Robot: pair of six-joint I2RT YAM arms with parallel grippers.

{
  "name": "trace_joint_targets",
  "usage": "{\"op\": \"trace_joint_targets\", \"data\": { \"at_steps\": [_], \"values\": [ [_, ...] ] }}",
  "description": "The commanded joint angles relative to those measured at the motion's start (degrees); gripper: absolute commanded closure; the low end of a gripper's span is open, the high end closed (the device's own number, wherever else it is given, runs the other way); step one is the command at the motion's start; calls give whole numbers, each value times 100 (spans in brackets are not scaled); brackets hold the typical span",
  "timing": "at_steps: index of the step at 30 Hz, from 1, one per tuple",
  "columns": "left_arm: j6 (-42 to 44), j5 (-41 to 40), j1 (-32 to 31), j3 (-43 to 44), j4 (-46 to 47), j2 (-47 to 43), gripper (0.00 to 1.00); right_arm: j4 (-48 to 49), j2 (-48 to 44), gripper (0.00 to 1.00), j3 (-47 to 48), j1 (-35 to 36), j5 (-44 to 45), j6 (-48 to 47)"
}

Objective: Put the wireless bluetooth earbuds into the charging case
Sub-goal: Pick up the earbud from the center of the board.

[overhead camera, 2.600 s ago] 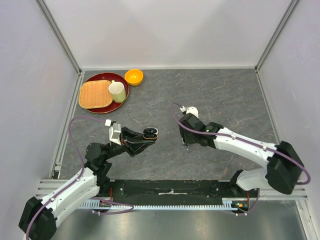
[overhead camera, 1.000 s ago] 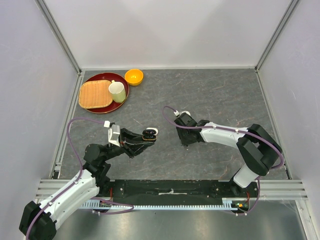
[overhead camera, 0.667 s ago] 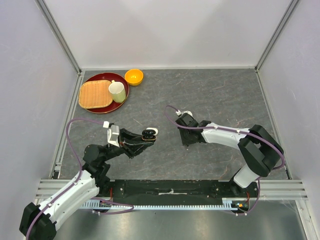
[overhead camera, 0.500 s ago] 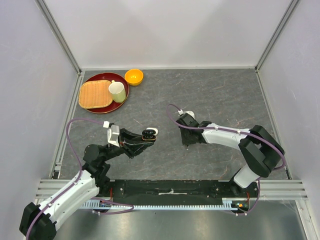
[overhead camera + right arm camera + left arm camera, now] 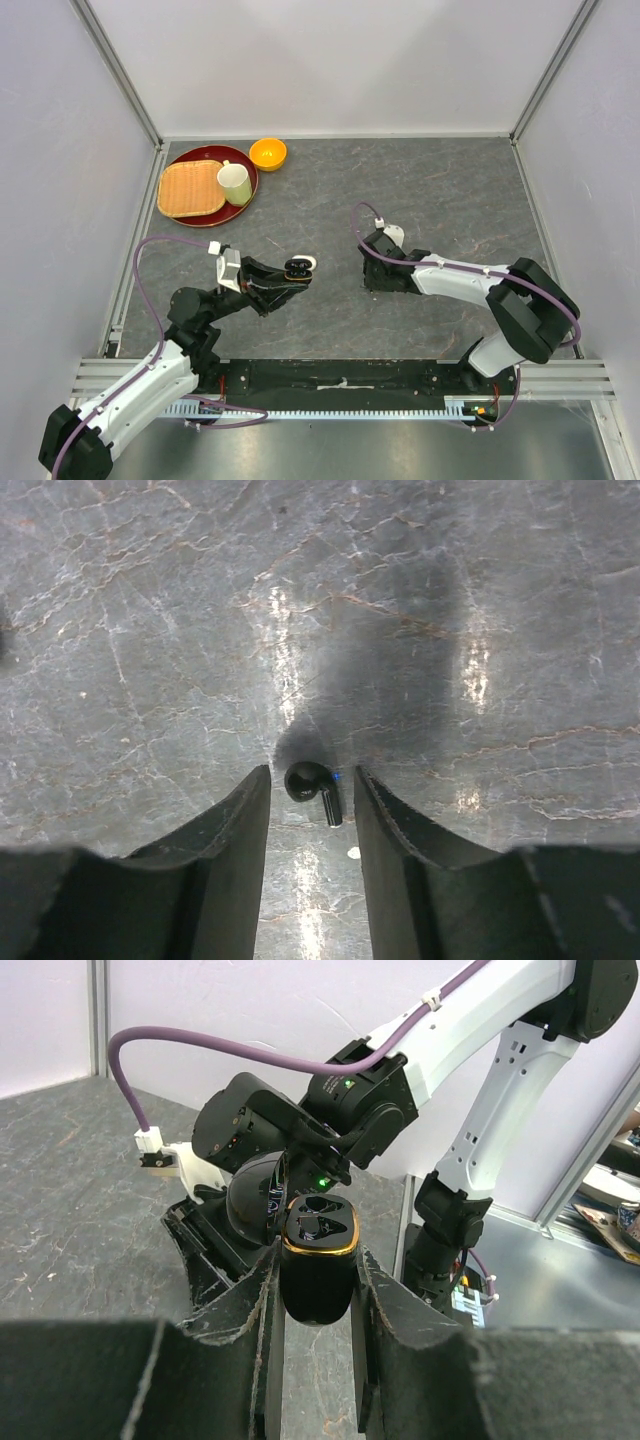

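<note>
The black earbud [image 5: 308,781] lay inside the open right gripper [image 5: 312,773] — untouched, stem toward 5 o'clock; the left gripper [image 5: 316,1258] clamped the case [image 5: 318,1285].

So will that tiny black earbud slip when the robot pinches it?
Maybe. The black earbud looks glossy with a rounded head, so it could spin or pop out between the fingers of the right gripper. Being so tiny, it is probably very light and easily nudged across the smooth table.

White arms [image 5: 140,388], purple cables [image 5: 139,272], black end effectors [image 5: 315,1282] [image 5: 312,798]
</note>
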Motion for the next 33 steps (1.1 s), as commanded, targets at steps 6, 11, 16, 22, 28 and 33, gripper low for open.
{"op": "trace_joint_targets", "data": {
  "at_steps": [6, 11, 16, 22, 28, 33],
  "values": [
    [90, -112, -21, 74, 147, 99, 98, -128, 47, 48, 64, 5, -294, -1001],
    [81, -121, -21, 83, 147, 81, 98, -225, 267, 50, 222, -4, -348, -1467],
    [81, -129, -21, 118, 121, 90, 98, -269, 390, 54, 354, -4, -339, -1678],
    [63, -112, -21, 118, 95, 73, 98, -348, 461, 59, 477, -4, -347, -1775],
    [81, -130, -21, 118, 24, 20, 98, -436, 478, 63, 495, -4, -374, -1951],
    [81, -112, -21, 109, 33, 37, 98, -506, 522, 62, 495, 5, -383, -1942]
  ]
}}
